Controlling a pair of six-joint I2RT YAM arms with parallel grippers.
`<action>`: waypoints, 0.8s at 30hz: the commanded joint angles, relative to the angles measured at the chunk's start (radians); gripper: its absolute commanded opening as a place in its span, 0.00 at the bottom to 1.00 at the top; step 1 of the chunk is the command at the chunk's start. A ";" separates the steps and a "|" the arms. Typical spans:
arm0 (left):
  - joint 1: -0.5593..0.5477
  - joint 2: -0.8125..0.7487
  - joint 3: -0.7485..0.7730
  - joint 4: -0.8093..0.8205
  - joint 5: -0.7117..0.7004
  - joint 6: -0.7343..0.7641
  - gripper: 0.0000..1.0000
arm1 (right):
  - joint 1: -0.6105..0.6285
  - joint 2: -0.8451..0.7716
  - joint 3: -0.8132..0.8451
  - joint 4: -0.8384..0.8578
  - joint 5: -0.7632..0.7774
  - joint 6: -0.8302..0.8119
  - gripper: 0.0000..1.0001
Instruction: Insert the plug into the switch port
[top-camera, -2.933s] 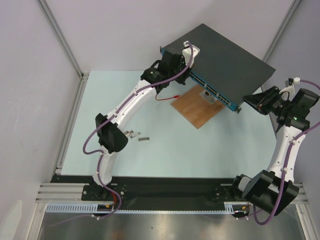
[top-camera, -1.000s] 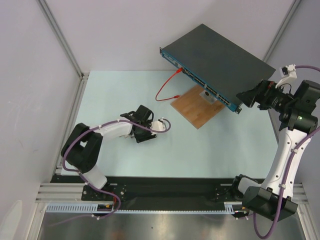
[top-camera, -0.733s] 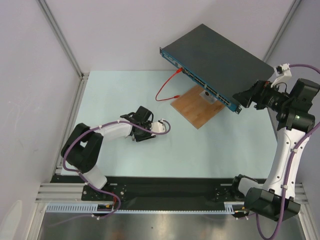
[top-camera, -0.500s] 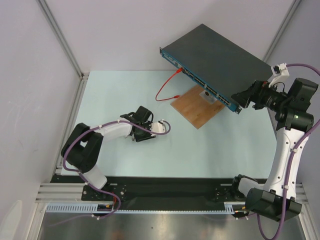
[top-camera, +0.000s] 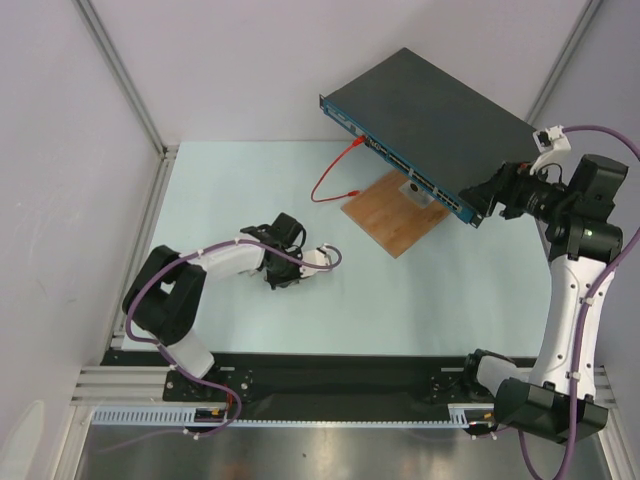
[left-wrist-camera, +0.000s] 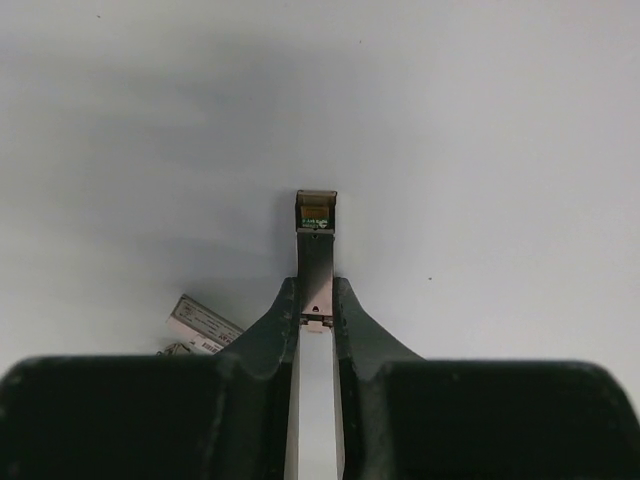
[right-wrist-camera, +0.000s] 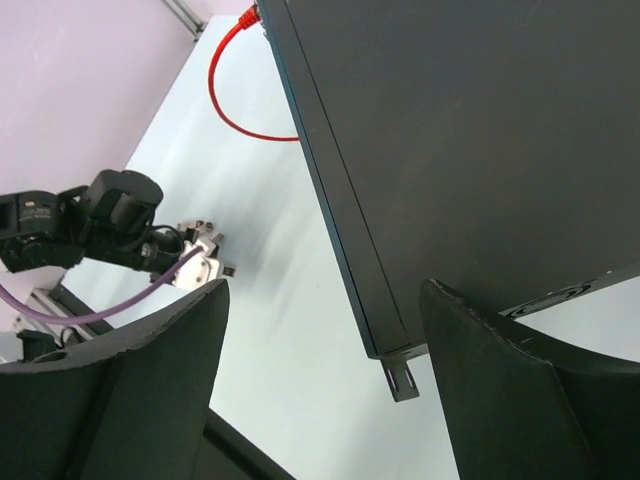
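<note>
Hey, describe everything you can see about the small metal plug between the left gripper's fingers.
The small silver-grey metal plug is a narrow, flat rectangular bar, with a boxy far end showing a greenish-gold insert. It lies across the wrist camera's view, over the pale table. The left gripper pinches its near part, a dark finger touching each side. Whether it rests on the table is unclear.

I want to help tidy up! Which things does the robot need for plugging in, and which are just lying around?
Needed:
- switch
- slim metal plug, pinched in the left gripper
- right gripper, open at the switch's corner

Lying about:
- red cable, one end in the switch
- wooden board
- spare metal pieces beside the plug
</note>
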 joint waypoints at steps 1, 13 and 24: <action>0.005 -0.004 0.038 -0.031 0.033 -0.057 0.00 | 0.030 -0.027 0.034 0.035 0.040 -0.051 0.82; 0.014 -0.193 0.290 -0.282 0.584 -0.384 0.00 | 0.259 -0.147 0.037 -0.071 0.035 -0.408 0.77; 0.011 -0.259 0.255 -0.307 0.946 -0.571 0.00 | 1.127 -0.217 -0.102 -0.054 0.432 -0.744 0.70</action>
